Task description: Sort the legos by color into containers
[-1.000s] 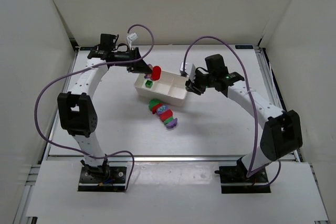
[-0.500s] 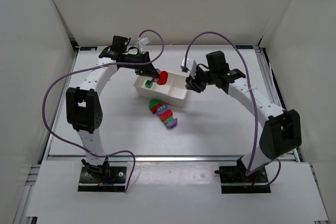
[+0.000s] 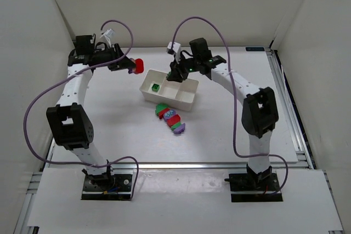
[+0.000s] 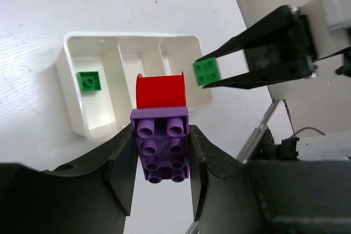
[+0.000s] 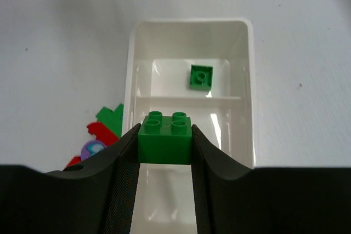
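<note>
Right gripper (image 3: pixel 175 75) is clamped on a green brick (image 5: pixel 164 131) over the white tray (image 3: pixel 170 101) at the centre of the overhead frame. In its wrist view the brick hangs above the divider at mid-frame, while the other green brick (image 5: pixel 201 76) lies in the compartment at the top of that frame. Risk: let go here and it likely drops into the wrong compartment, or clips the divider and bounces out. Left gripper (image 3: pixel 131 66) is at upper left of the overhead frame, off the tray, clamped on a purple brick (image 4: pixel 163 143) with a red piece (image 4: pixel 160 90) stuck on its end. Two colours joined, so dropping it as one would mix colours; it probably needs splitting first. Both grippers are near each other by the tray's upper edge and could knock together if both go in. The loose pile of bricks (image 3: pixel 171 120) is just below the tray on the table (image 3: pixel 109 124), not in the way. Purple cables (image 3: pixel 38 102) loop beside the arms, away from the tray.
</note>
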Controlling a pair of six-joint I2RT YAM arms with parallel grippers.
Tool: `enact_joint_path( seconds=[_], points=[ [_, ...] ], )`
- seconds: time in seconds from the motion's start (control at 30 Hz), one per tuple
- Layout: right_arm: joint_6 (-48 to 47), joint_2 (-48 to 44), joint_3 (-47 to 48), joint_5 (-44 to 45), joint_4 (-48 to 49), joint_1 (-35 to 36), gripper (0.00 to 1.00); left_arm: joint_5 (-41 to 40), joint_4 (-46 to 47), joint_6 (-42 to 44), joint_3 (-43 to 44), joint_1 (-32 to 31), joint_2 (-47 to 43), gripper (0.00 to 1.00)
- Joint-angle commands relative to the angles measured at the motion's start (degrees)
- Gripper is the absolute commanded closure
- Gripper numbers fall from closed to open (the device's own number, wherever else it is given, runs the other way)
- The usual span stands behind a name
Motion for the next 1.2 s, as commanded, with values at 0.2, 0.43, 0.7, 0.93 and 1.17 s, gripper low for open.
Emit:
enact_joint_path(
  seconds=[0.2,0.43,0.7,0.93,1.17],
  points=[
    [12.8,13.6,14.1,-2.6,6.5,2.4,1.00,-1.5,1.3,-1.0,-3.9,3.3,-7.1,0.89],
    [13.1,21.4,21.2,-1.2,6.9,3.6,0.98,-1.7,1.3,-0.8,-5.0,3.9,-7.4,0.88],
    [10.3,26.5,26.6,-0.5,4.4,5.2,0.52,-1.6,1.3,-0.7,-5.3,4.0,-7.1,0.88],
    [9.6,26.9,28.1,1.1,3.9,5.7,0.29,-0.4,1.3,-0.7,-4.9,4.0,-5.9,0.86],
    [-0.3,17.7,21.0,-2.4,0.9,4.6,0.23,5.2,1.6,0.7,-3.6,4.0,-3.9,0.83]
  ],
)
